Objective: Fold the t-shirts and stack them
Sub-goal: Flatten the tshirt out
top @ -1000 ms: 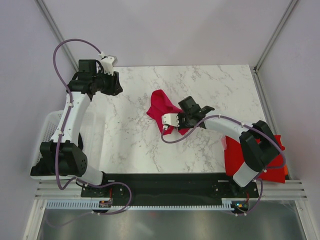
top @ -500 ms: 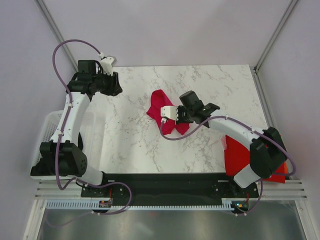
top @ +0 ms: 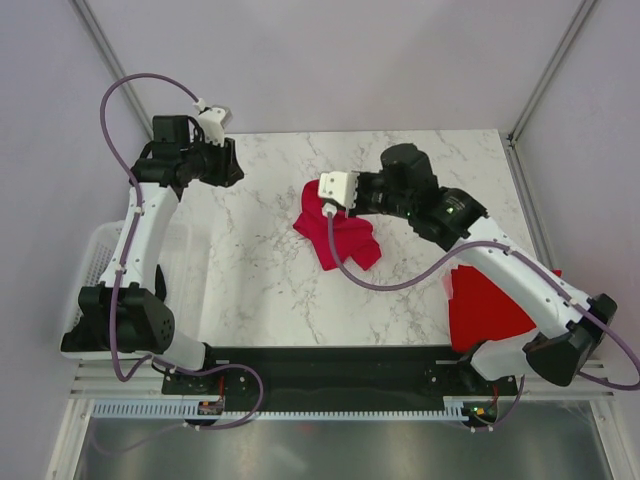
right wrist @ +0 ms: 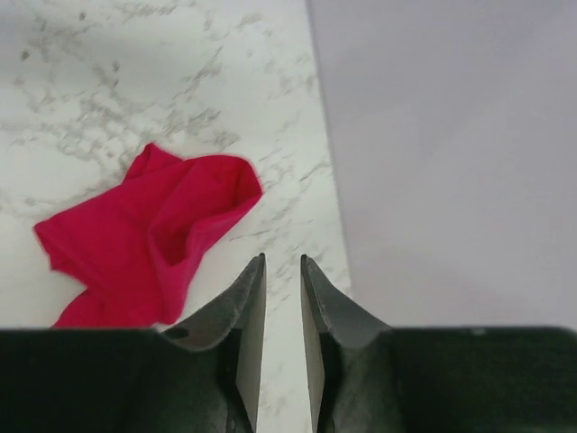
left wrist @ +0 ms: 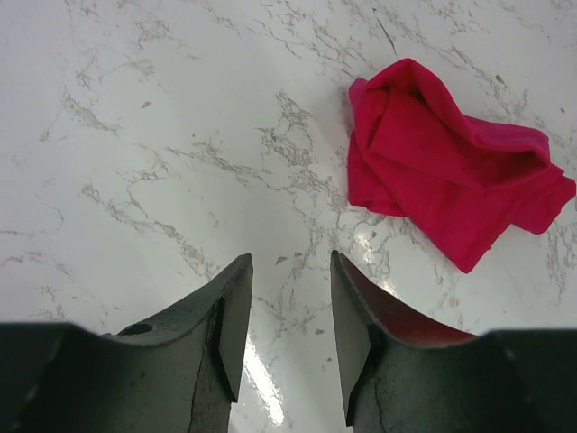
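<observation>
Right pincer now clear of t-shirt

The white right arm has lifted up and away from the crumpled crimson-pink cloth t-shirt. Its jaws were down on the shirt; now they hang above it, a little apart.

Two t-shirts show: one crimson-pink t-shirt at mid-frame and one bright red t-shirt at lower right. Two robot arms: left arm, right arm. One white basket at the left edge. One marble table.
</observation>
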Action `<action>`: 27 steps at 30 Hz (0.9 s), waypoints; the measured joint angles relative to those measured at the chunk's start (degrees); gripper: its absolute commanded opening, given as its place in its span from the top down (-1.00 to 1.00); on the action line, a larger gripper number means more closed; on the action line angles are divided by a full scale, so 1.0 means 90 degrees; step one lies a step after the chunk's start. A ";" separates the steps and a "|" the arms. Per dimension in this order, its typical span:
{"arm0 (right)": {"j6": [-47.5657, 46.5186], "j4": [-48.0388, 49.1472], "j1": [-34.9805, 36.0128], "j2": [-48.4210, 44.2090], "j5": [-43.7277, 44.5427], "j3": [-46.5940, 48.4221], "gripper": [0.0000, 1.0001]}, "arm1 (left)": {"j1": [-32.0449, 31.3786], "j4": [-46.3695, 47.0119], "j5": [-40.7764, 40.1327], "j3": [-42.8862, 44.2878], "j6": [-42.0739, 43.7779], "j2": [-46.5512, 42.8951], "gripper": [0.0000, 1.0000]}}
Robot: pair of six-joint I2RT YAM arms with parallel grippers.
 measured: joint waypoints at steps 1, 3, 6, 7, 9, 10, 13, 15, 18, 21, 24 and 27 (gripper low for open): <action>-0.0024 -0.0005 0.0000 0.0015 0.0010 -0.0236 0.26 | 0.0000 -0.0005 0.0000 0.0000 0.0000 -0.0002 0.04; -0.0049 -0.0056 0.0002 0.0090 0.0104 -0.1001 0.20 | 0.0000 -0.0005 -0.0002 0.0000 -0.0002 -0.0027 0.03; -0.0083 -0.0194 0.0005 0.0274 0.0386 -0.1994 0.16 | 0.0000 -0.0002 -0.0002 -0.0061 -0.0002 -0.0148 0.03; -0.0097 -0.0274 0.0000 0.0359 0.0469 -0.2278 0.15 | 0.0000 -0.0005 -0.0002 -0.0092 -0.0002 -0.0204 0.03; -0.0114 -0.0386 -0.0041 0.0481 0.0583 -0.2715 0.13 | 0.0000 -0.0005 -0.0002 -0.0175 -0.0002 -0.0333 0.03; -0.0114 -0.0447 -0.0078 0.0537 0.0622 -0.2883 0.10 | 0.0000 -0.0002 -0.0002 -0.0209 -0.0002 -0.0379 0.02; -0.0066 -0.0544 -0.0240 0.0748 0.0709 -0.3045 0.10 | 0.0000 -0.0005 -0.0002 -0.0279 -0.0002 -0.0459 0.02; 0.0000 -0.0481 -0.0328 0.0903 0.0743 -0.3043 0.10 | 0.0000 0.0000 -0.0002 -0.0304 -0.0002 -0.0459 0.02; 0.0126 -0.0403 -0.0454 0.1268 0.0789 -0.2931 0.12 | 0.0015 -0.0005 -0.0002 -0.0364 -0.0005 -0.0459 0.02; 0.0214 -0.0311 -0.0568 0.1639 0.0860 -0.2754 0.14 | 0.0044 -0.0005 -0.0002 -0.0374 -0.0005 -0.0459 0.02; 0.0267 -0.0233 -0.0665 0.1933 0.0899 -0.2603 0.14 | 0.0070 -0.0005 0.0000 -0.0374 -0.0010 -0.0459 0.02; 0.0291 -0.0185 -0.0818 0.2157 0.0908 -0.2501 0.14 | 0.0085 -0.0005 0.0000 -0.0374 -0.0012 -0.0459 0.02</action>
